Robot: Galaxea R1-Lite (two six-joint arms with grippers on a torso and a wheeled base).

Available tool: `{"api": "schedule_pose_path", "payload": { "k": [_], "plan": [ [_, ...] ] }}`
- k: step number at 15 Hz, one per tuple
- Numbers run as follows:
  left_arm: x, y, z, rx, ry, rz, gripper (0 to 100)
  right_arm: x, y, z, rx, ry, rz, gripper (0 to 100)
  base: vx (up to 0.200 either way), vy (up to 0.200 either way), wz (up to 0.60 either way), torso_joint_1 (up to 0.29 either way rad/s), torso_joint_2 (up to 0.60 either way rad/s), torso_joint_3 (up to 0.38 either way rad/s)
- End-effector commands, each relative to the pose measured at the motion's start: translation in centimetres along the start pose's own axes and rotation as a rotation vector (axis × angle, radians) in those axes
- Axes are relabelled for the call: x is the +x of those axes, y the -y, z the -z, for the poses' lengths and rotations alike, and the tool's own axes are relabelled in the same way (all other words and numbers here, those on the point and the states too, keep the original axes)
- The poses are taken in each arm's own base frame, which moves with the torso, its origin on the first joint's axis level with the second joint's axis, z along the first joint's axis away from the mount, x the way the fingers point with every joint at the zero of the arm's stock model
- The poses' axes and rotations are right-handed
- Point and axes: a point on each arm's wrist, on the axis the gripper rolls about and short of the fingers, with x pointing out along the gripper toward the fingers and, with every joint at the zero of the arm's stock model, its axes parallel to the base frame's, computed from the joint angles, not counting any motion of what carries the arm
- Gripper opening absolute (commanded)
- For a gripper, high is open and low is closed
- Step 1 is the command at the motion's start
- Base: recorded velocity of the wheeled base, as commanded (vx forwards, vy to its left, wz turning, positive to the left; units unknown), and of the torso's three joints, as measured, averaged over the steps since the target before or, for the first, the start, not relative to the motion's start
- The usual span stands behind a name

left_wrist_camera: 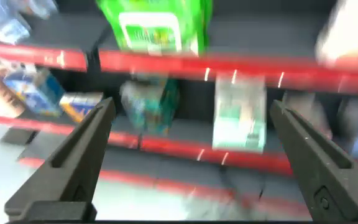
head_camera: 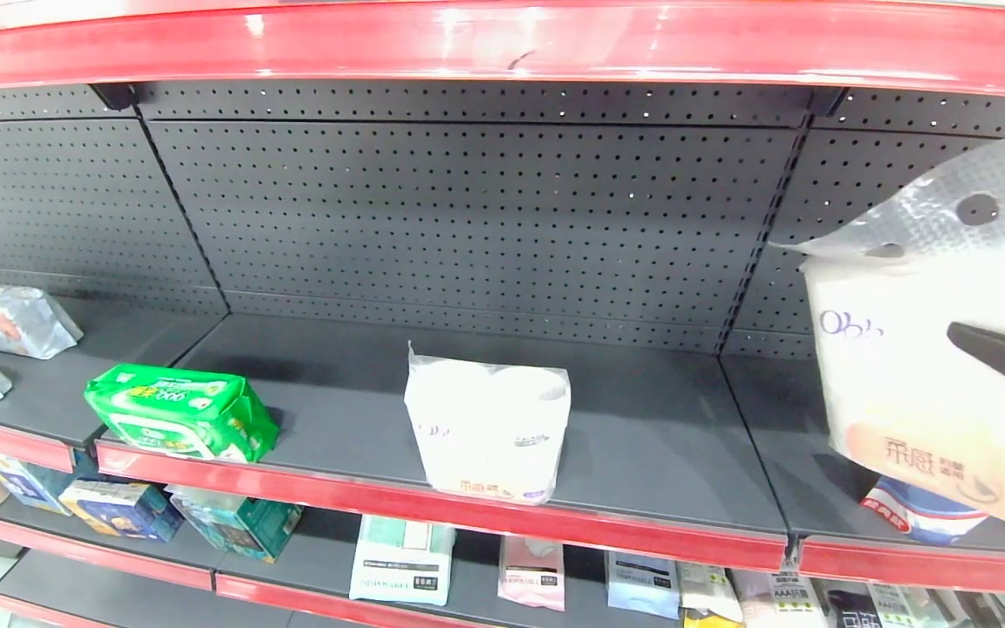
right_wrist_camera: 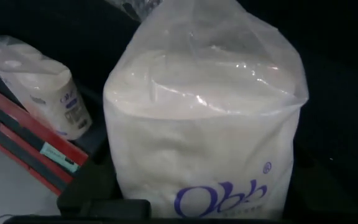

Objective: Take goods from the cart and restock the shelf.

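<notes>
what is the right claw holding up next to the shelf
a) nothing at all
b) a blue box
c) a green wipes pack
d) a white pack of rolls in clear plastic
D: the right claw is closed around the white pack of rolls, held up in the air at the right end of the shelf, with one dark finger pressed across its side.

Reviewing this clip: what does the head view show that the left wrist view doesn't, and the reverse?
Head view, beyond the left wrist view: the held white pack raised at the robot's right, and the pegboard back wall. Left wrist view, beyond the head view: the left gripper, fingers spread wide and empty. Both: the green pack near the front edge of the shelf, and the teal box one level below it.
</notes>
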Motion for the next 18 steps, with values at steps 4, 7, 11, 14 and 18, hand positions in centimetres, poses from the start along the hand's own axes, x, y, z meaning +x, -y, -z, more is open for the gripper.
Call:
{"api": "schedule_pose_path", "payload": {
  "k": [4,7,11,14,18],
  "plan": [
    [0.7,0.0,1.2,-0.035,-0.012,-0.071,100,6.4,0.1,1.3,0.058,-0.09,-0.11,0,0.0,0.0,0.0,0.0,0.0,0.0],
    [1.1,0.0,1.6,-0.067,0.034,-0.091,100,7.8,0.3,1.4,0.062,-0.081,-0.111,0,0.0,0.0,0.0,0.0,0.0,0.0],
    [1.2,0.0,1.6,-0.075,0.06,-0.13,100,8.5,0.5,1.3,0.059,-0.084,-0.113,0,0.0,0.0,0.0,0.0,0.0,0.0],
    [1.2,0.3,1.6,-0.068,0.056,0.023,100,8.5,0.4,1.2,0.052,-0.08,-0.117,0,0.0,0.0,0.0,0.0,0.0,0.0],
    [1.2,0.6,1.7,-0.089,0.048,0.148,100,8.7,0.4,1.5,0.054,-0.092,-0.119,0,0.0,0.0,0.0,0.0,0.0,0.0]
  ]
}}
